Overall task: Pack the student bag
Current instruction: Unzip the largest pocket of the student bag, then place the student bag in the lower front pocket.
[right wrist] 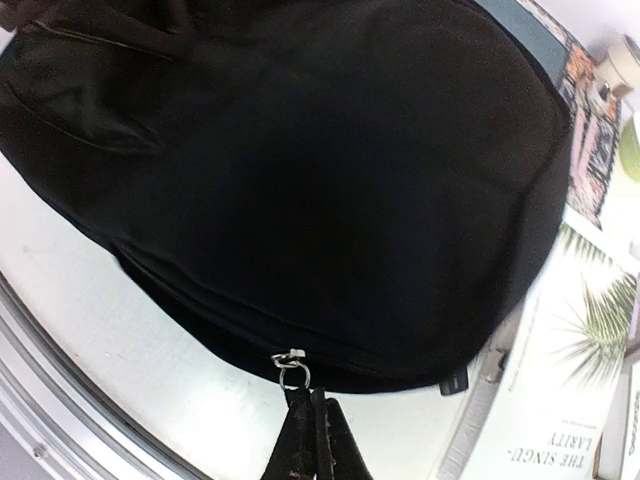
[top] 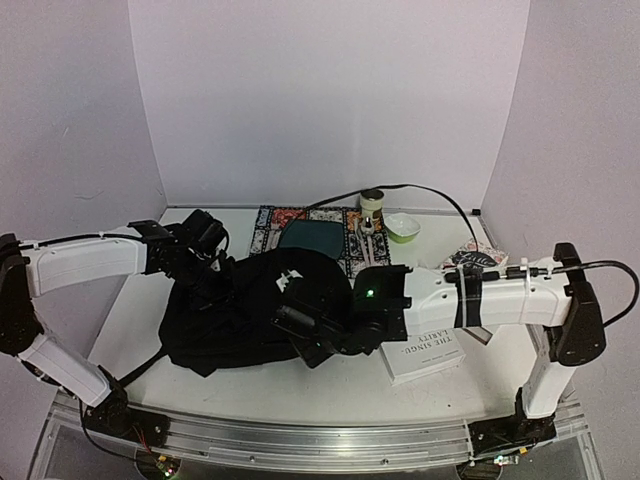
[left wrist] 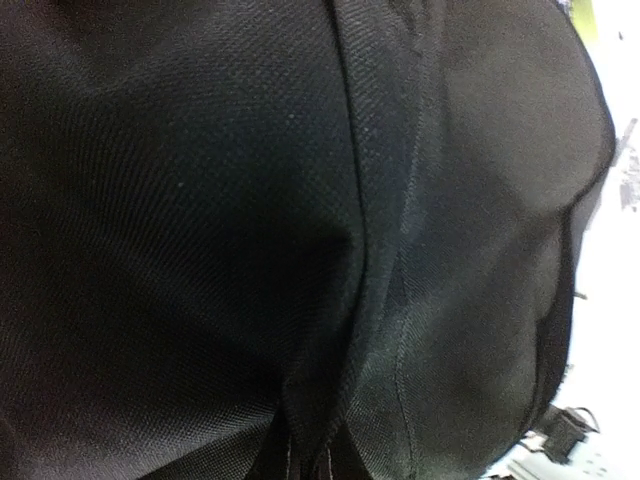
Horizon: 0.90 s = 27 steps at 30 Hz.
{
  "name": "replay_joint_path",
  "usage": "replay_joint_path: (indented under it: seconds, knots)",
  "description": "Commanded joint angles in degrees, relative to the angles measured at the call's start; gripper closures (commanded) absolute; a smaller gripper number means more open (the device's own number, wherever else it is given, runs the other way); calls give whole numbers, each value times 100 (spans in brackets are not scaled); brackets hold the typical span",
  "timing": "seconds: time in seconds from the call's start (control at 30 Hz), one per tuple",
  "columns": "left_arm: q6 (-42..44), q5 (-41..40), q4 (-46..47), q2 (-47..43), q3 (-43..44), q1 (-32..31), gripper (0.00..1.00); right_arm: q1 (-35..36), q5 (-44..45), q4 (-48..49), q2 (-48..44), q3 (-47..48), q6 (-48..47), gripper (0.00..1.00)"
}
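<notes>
The large soft black fabric backpack (left wrist: 200,220) filled most of the left wrist view, with the fingertips of the left end effector (top: 212,268) showing at the bottom. Seen from above, the right arm (top: 470,295) covered part of the white rectangular book (top: 425,358); the backpack hid the near edges of the flat teal object (top: 310,236) and the patterned mat (top: 268,228).

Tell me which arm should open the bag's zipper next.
Right. The right gripper is shut on the zipper pull at the edge of the student bag, ready to drag it. The left gripper pinches fabric on the bag's other side, better for bracing.
</notes>
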Motion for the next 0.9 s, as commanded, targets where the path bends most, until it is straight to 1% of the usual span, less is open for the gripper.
replay_joint_path:
  seconds: [0.0, 0.17, 0.23, 0.33, 0.47, 0.63, 0.73, 0.87]
  knots:
    - [715, -1231, -679, 125, 302, 62, 100, -124, 369, -396, -647, -462, 352, 100]
    - [1215, -1967, -849, 29, 282, 62, 100, -310, 473, -344, -1123, -843, 458, 100]
    - [1478, -2208, -861, -62, 235, 66, 100, -321, 437, -202, -1249, -906, 308, 100]
    - [1821, -2539, -862, -194, 140, 62, 100, -319, 175, 236, -1267, -893, 54, 100]
    - [2076, -2509, -729, -436, 1, 52, 99, -318, -421, 1068, -1165, -888, -200, 100]
    - [2187, -2033, -244, -1063, -264, -10, 73, -320, -968, 1723, -836, -660, -356, 100]
    - [2269, -1720, 102, -1546, -419, -76, 55, -369, -1223, 2029, -725, -628, -368, 100]
    - [2600, -1154, 641, -2143, -653, -175, 38, -551, -1669, 2476, -718, -817, -204, 100]
